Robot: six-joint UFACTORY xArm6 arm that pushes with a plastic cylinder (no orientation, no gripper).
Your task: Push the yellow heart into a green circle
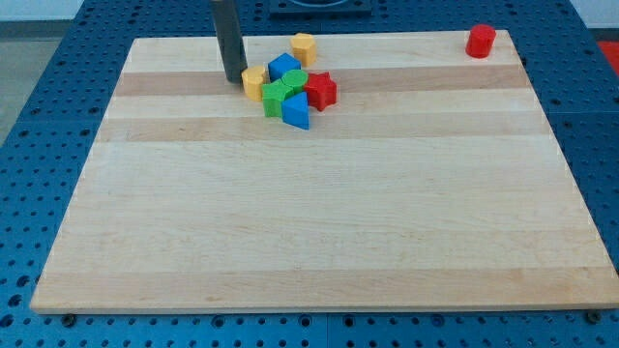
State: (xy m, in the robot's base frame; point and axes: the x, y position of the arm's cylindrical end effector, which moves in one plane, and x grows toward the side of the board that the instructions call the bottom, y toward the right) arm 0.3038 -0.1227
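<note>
Two yellow blocks (pixel 254 82) (pixel 305 46), two green (pixel 277 96) (pixel 295 80), two blue (pixel 283 67) (pixel 297 111), two red (pixel 320 90) (pixel 481 41); my tip (pixel 235 79), a bare rod, touches the nearer yellow's left.

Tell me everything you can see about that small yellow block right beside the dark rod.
The yellow block is small, looks like smooth painted wood or plastic, and its exact shape is hard to make out. It lies flat on the wooden board near the view's top. My tip sits just at its left side, apparently touching. On its right it presses against a green block in the cluster.
</note>
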